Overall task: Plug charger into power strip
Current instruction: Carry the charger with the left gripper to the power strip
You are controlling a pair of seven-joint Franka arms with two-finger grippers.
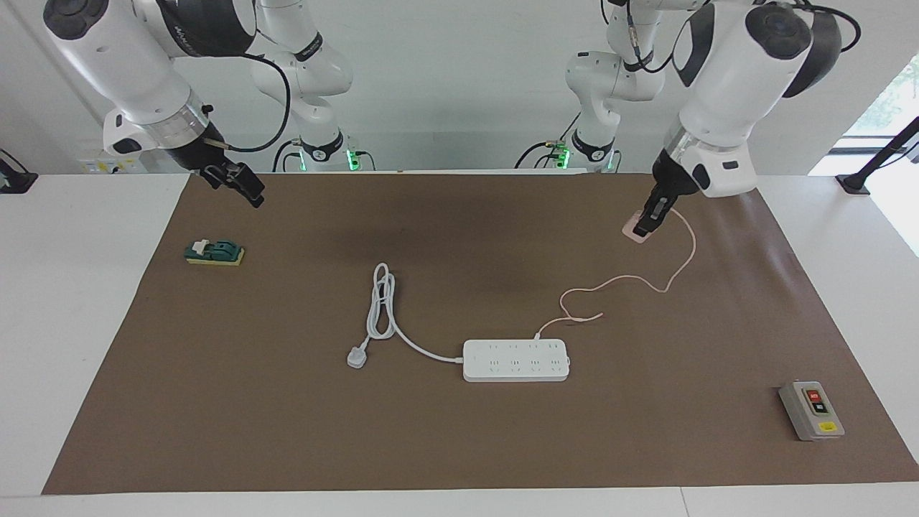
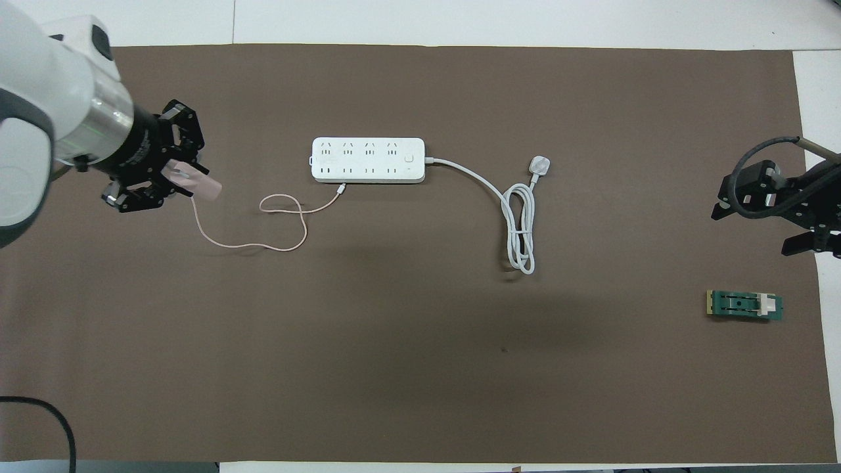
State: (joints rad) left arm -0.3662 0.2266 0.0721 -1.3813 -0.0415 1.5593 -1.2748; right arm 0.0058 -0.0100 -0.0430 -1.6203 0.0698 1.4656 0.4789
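Facing view: the left gripper holds the charger up in the air, above the brown mat toward the left arm's end, nearer the robots than the strip. Its fingers grip the charger. The pink cable runs to the strip's edge. The right gripper waits above the mat.

Overhead view: the left gripper covers part of the charger. The strip lies mid-mat. The right gripper hangs over the mat edge; its fingers are open.

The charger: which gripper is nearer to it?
Left. The left gripper is right at the charger, fingers closed around it. The right gripper waits over the mat's edge at the right arm's end.
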